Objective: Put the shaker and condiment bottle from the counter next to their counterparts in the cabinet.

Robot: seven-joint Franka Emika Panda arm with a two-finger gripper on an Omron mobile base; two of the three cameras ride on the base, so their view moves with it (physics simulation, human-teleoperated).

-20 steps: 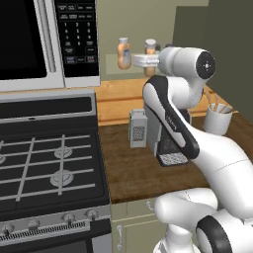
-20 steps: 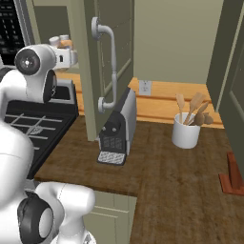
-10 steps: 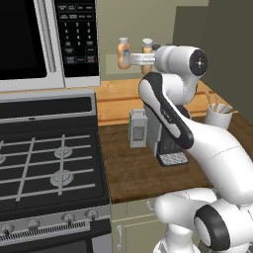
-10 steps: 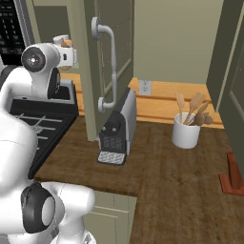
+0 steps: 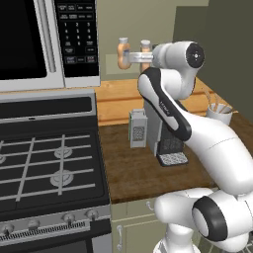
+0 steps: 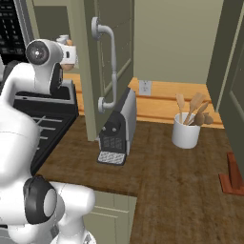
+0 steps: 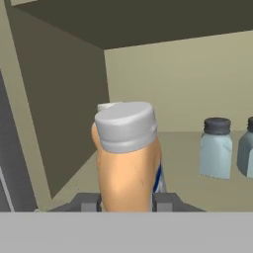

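left base view: end effector (image 5: 132, 58) raised at the open cabinet (image 5: 148, 29) beside the microwave (image 5: 47, 42), clamped on the condiment bottle (image 5: 145, 51), its counterpart (image 5: 123, 52) just beside.

right base view: hand up behind the cabinet door (image 6: 102, 62); coffee machine (image 6: 118, 128) and utensil holder (image 6: 186, 129) on the surface (image 6: 171, 167).

hand view: bottle upright between the fingers (image 7: 164, 202), over the shelf (image 7: 183, 173); two shakers (image 7: 216, 147) (already paired) further along. placing step; probably next: lower, release, withdraw without tipping it.
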